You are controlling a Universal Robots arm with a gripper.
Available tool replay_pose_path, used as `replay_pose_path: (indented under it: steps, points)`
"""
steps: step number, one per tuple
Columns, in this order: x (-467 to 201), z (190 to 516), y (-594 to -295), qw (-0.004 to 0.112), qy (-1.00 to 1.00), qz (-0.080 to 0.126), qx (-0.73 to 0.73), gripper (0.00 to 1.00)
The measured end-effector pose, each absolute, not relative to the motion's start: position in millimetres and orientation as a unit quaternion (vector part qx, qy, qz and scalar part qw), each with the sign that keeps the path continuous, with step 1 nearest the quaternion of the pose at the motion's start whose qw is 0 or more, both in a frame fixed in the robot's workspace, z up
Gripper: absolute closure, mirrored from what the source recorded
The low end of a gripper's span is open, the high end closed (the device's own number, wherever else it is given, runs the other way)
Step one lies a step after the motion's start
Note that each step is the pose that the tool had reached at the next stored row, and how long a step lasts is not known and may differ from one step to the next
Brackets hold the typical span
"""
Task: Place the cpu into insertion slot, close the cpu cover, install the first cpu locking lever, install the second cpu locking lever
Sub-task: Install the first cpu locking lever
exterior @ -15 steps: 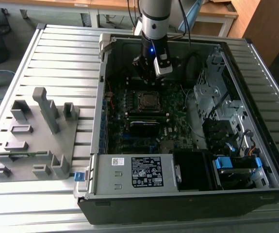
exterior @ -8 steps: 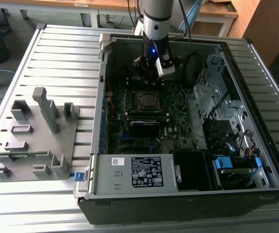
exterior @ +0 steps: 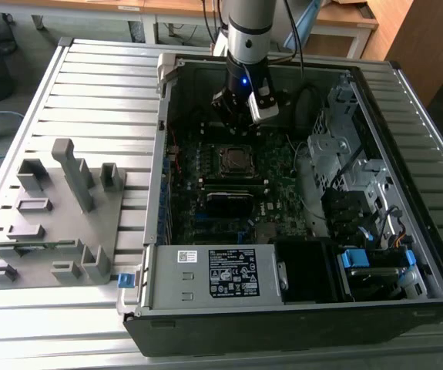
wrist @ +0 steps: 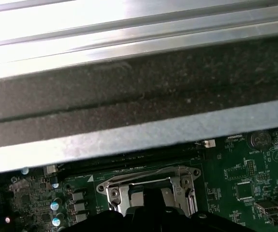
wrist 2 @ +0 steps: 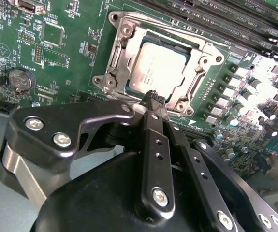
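Gripper point(wrist 2: 154, 96) hovered above the seated cpu point(wrist 2: 158, 68), fingers pressed together
Cpu cover point(wrist 2: 199, 53) was judged down; levers should be pressed squarely

Cpu point(wrist 2: 152, 68) in insertion slot point(wrist 2: 121, 55), cpu cover point(wrist 2: 202, 54) over it.

A grey case wall point(wrist: 139, 130) stands above the green motherboard point(wrist: 235, 179), whose silvery cpu cover point(wrist: 148, 186) looks closed.
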State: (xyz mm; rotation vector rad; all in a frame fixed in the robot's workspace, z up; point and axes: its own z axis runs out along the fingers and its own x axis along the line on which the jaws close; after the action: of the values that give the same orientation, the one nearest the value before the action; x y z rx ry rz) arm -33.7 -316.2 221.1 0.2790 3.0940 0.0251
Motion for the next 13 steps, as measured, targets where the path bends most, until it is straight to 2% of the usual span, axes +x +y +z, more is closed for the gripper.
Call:
replay_pose_path:
  steps: [9,13]
  points:
    - [-34,220,-334,0.022,0.996,0.008,0.089,0.90]
    - [-35,218,-337,0.030,0.996,0.009,0.087,0.90]
